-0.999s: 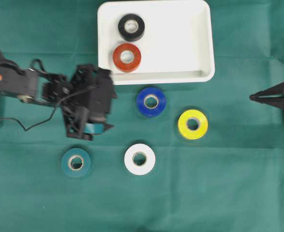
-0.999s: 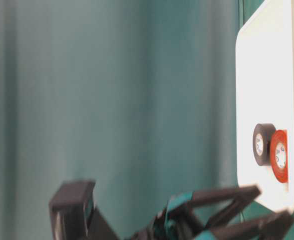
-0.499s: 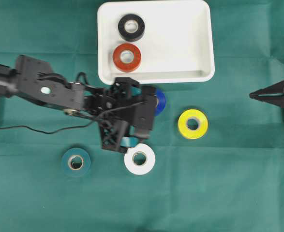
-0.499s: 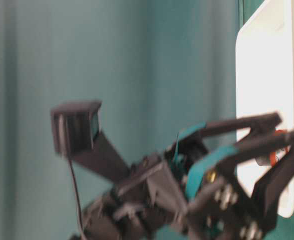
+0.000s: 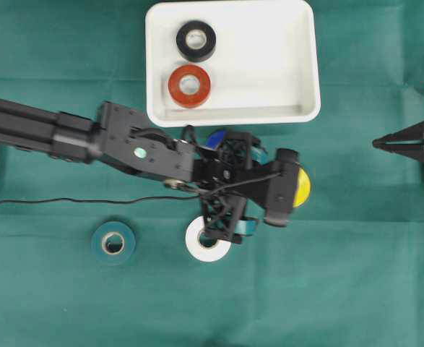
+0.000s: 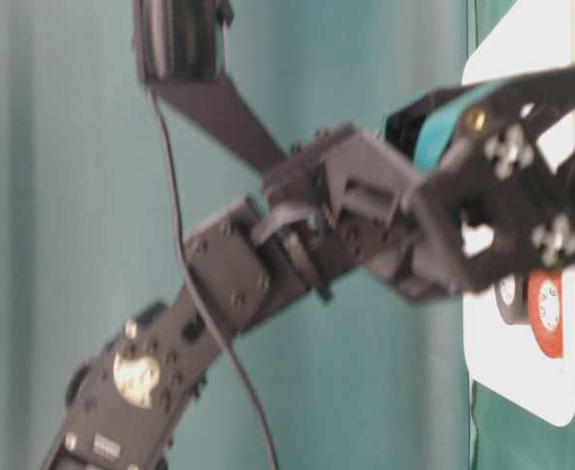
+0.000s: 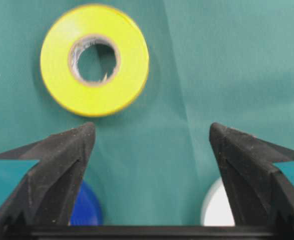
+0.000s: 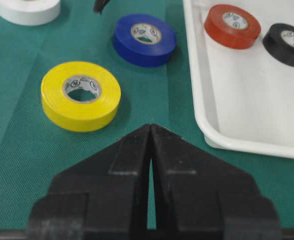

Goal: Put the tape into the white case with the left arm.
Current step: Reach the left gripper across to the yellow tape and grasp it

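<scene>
My left arm [image 5: 89,137] reaches across the green bench [image 5: 342,289], its left claw [image 7: 149,132] spread wide and holding nothing. From my wrist camera the yellow tape [image 7: 94,60] lies flat just ahead of the two black fingertips [image 7: 76,137], apart from them, and off toward the left one rather than midway. The blue tape [image 7: 86,207] shows under the left finger and the white tape [image 7: 217,210] under the right. Seen from overhead, the claw body covers most of the yellow roll; only its right edge shows. The white roll pokes out below the wrist, the blue roll sits just under the white case [image 5: 305,65], and a teal tape [image 5: 113,243] lies alone, well to the left. The case sits at the top of the bench and holds a black tape [image 5: 196,40] and a red tape [image 5: 189,86], near each other in its left half. My right claw [image 8: 150,131] rests at the right edge, tips pressed together and empty, well apart from the yellow roll in front of it.
</scene>
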### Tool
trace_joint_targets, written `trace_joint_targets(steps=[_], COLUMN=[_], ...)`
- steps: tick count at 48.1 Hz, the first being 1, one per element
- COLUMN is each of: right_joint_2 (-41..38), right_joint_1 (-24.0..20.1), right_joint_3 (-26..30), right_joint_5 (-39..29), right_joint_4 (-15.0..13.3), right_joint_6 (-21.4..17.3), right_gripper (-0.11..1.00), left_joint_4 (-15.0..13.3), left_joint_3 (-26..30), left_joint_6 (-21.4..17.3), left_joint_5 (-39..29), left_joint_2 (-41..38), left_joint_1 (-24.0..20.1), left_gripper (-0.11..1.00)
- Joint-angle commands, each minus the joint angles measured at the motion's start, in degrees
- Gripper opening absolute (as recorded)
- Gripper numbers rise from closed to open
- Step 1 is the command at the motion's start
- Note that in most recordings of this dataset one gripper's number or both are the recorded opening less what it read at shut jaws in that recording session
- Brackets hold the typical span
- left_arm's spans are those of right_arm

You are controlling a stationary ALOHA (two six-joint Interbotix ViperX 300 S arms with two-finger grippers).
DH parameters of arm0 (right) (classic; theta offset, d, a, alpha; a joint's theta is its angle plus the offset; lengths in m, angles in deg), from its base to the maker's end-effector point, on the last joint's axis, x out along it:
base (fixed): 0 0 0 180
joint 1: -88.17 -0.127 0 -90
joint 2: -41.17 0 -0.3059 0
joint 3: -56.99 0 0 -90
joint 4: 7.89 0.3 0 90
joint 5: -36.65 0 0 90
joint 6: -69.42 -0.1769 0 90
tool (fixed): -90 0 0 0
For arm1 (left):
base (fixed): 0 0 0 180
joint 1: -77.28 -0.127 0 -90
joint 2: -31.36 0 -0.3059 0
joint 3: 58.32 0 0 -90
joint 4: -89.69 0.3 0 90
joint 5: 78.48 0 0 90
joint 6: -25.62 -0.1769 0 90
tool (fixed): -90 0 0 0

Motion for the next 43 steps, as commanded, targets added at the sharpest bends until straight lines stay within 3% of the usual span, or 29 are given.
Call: trace_joint_targets(steps=[1,20,43], right_joint_2=[-0.4,-0.4,-0.4], right_joint_1=[0.1,0.1,0.0], right_joint_3=[0.6,0.5,0.5], right_joint_5=[0.8,0.8,0.9], right_joint_4=[0.0,0.1,0.0], right_joint_6=[-0.1,-0.1,-0.1], right_gripper=[-0.09,-0.09,-0.09], left_joint_4=[0.1,0.2,0.3], left_joint_3=[4.1,13.4,14.9], left_joint_6=[0.1,-0.2,-0.2], left_joint_5=[-0.6,-4.6,-4.8], left_joint_2=[-0.6,-8.3,-12.4], left_joint_1=[0.1,0.1,-1.2], left_gripper=[0.93,0.93,0.92])
